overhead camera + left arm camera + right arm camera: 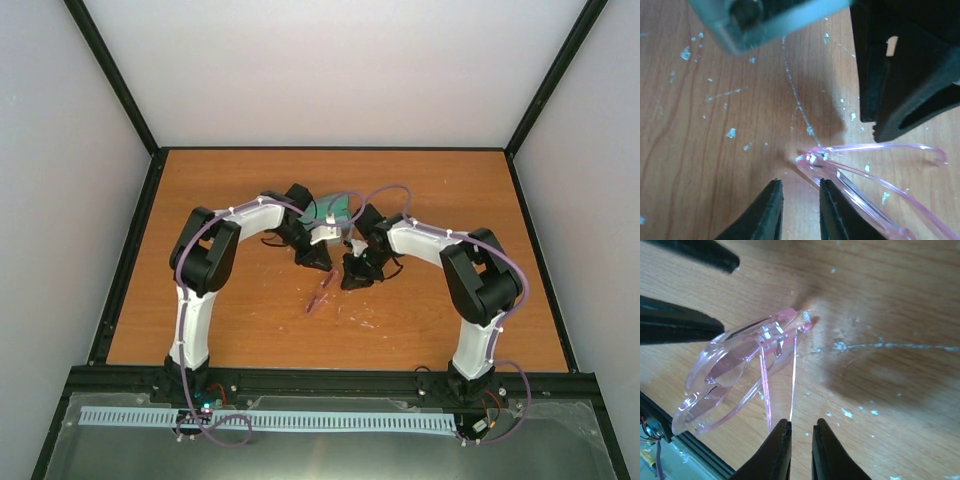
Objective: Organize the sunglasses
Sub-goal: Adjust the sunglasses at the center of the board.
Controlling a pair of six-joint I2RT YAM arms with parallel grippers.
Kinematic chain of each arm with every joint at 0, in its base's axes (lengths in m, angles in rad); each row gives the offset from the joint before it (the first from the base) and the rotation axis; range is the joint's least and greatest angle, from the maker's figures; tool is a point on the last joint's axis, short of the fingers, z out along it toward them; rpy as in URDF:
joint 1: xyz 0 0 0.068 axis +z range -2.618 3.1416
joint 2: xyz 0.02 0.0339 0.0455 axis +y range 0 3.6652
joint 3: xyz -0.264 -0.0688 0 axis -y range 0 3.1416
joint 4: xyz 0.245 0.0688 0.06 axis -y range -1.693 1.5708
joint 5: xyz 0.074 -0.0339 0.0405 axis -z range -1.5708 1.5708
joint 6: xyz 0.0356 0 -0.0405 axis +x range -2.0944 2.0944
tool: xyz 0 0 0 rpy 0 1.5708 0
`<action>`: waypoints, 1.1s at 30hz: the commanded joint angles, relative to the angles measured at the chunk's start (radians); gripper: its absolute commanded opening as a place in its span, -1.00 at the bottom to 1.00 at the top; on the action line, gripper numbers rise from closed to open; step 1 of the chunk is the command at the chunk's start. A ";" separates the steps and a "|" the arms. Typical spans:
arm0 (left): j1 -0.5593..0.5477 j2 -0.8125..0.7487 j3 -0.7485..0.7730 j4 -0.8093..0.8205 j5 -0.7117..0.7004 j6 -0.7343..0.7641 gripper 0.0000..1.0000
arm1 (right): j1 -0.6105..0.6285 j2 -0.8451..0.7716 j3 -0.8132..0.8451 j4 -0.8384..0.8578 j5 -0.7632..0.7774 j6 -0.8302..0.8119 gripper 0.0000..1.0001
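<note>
The sunglasses (pixel 322 297) are a thin pink translucent pair lying on the wooden table just in front of both grippers. In the left wrist view the sunglasses (pixel 875 172) run off to the right, their hinge corner just beyond my left gripper (pixel 800 186). Its jaws stand slightly open over bare wood, and the frame passes behind the right finger. In the right wrist view the sunglasses (pixel 735 367) lie to the upper left. One slim arm ends against the left fingertip of my right gripper (pixel 802 426), whose narrow gap holds nothing.
A green-blue object (pixel 330 208) lies behind the two wrists. The right arm's black gripper (pixel 905 70) fills the upper right of the left wrist view, beside a blurred grey-blue part (pixel 740 22). The table's black front rail (pixel 695 450) runs close by. White flecks dot the wood.
</note>
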 commanded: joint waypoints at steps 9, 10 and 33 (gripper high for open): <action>0.081 -0.229 0.018 0.136 -0.163 -0.139 -0.11 | 0.025 -0.083 -0.101 0.094 0.007 0.113 -0.82; 0.083 -0.259 0.017 0.100 -0.192 -0.123 -0.11 | 0.018 -0.103 -0.118 0.096 0.028 0.123 -0.82; -0.227 -0.329 -0.104 -0.451 -0.519 -0.388 -0.05 | -0.081 -0.144 -0.150 0.209 0.037 0.120 -0.70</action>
